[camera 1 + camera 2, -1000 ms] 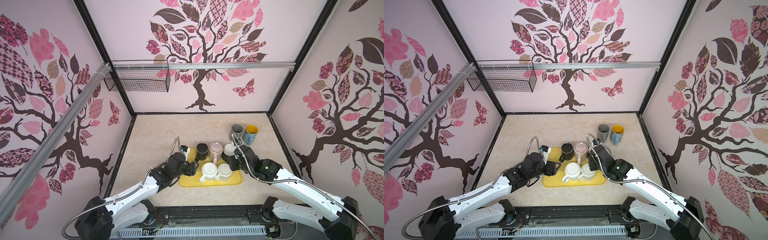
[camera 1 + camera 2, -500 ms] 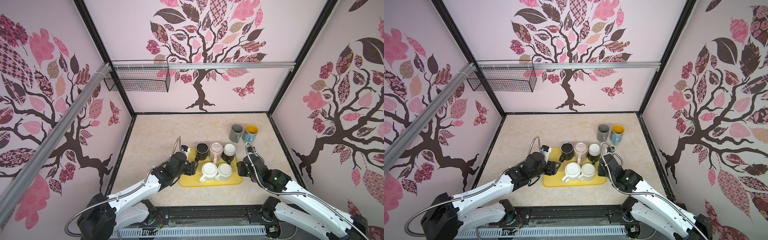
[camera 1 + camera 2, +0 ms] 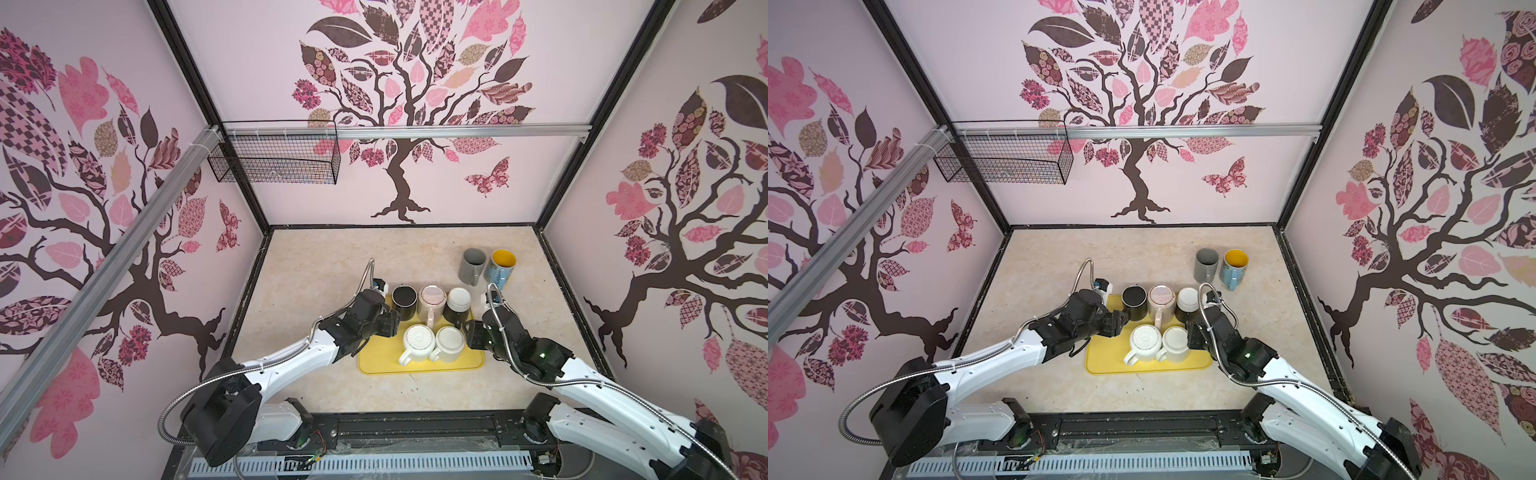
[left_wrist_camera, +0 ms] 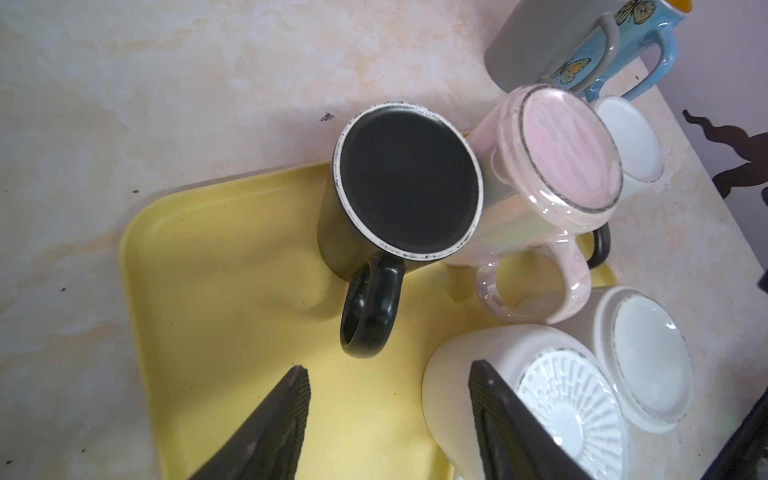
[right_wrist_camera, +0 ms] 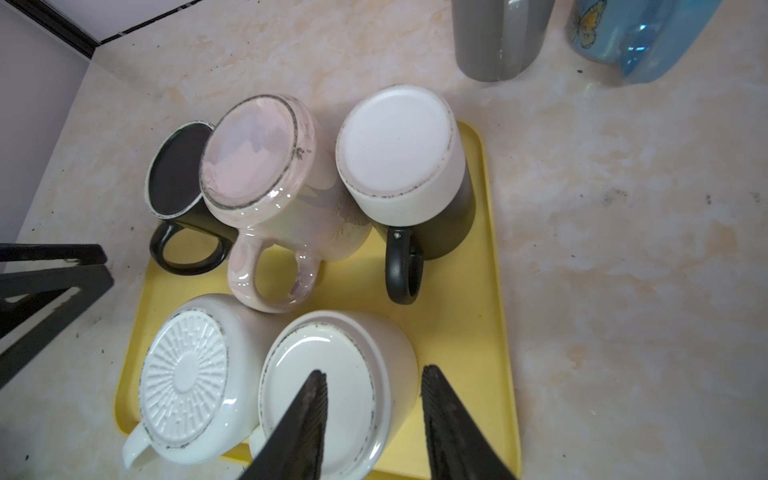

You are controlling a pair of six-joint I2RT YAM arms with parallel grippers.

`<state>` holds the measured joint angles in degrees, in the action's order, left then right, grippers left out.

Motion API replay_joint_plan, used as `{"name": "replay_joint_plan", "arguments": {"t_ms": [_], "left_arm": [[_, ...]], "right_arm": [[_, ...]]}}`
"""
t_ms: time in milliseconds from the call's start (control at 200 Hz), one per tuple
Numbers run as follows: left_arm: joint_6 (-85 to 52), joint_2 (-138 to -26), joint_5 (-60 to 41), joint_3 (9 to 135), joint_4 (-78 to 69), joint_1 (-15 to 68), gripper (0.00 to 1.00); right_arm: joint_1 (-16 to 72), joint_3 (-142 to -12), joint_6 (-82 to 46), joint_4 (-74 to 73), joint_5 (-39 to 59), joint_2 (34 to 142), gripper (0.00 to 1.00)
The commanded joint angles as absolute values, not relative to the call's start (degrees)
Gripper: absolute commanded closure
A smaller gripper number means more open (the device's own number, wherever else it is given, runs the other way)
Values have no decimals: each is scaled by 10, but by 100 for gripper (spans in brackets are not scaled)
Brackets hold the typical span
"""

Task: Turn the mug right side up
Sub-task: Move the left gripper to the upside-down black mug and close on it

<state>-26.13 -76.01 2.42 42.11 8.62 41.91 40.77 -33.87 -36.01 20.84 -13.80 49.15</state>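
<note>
Five mugs are sitting mouth-down on the tray point(image 3: 378, 357); the black mug point(image 3: 404, 297), pink mug point(image 3: 432, 298) and two-tone mug point(image 3: 458, 301) are lining its far edge; the ribbed mug point(image 3: 419, 338) and plain mug point(image 3: 450, 340) are standing side by side nearer the robot. The grey mug point(image 3: 473, 266) and blue mug point(image 3: 500, 266) are standing upright on the table point(image 3: 332, 266) beyond the tray, just beside each other.

The left gripper point(image 3: 395, 326) is hovering over the tray's left part, fingers spread wide and pinching nothing; in the left wrist view one finger is lying over bare tray and the other is overlapping the ribbed mug's side, with the black mug's handle pointing at the gap.

The right gripper point(image 5: 374, 370) is hanging at the plain mug, fingers apart; in the right wrist view one finger is crossing above that mug's base and the other is standing outside its wall; whether either is touching, I cannot tell.
</note>
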Motion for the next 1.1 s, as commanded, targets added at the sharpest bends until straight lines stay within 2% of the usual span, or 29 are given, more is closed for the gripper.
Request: {"name": "replay_joint_plan", "arguments": {"t_ms": [0,1095], "left_arm": [[-247,-779,23,460,73,413,36],[-207,-913,8,533,72,398,54]], "right_arm": [[406,-373,-347,183,-136,502,57],[405,-333,-341,136,-110,487,56]]}}
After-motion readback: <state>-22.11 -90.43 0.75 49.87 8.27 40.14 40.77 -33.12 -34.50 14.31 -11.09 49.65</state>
